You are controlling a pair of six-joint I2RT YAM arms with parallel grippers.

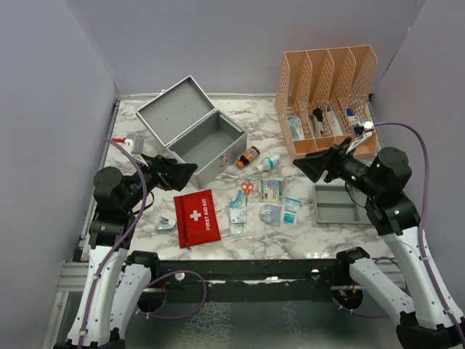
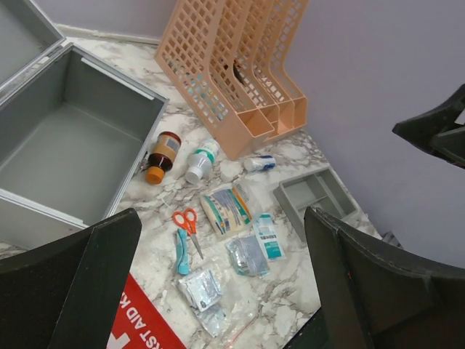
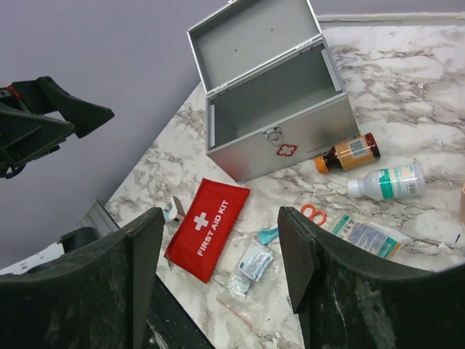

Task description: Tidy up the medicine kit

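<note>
The medicine kit [image 1: 207, 142] is grey, the pouch [image 1: 196, 217] red with a white cross, the organizer [image 1: 327, 80] peach lattice, and the table [image 1: 305, 236] white, grey-veined marble.

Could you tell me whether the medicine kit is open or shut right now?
Open: the medicine kit has its lid swung back, its grey inside bare.

1. The medicine kit [image 1: 218, 164] is a grey metal box with a little red cross next to the front latch.
2. Lid's swung wide open and leaning back, so you can see the plain grey floor inside.
3. It sits upright just past the fingertips of the left gripper [image 1: 187, 177], well apart from the right gripper [image 1: 301, 173].
</note>
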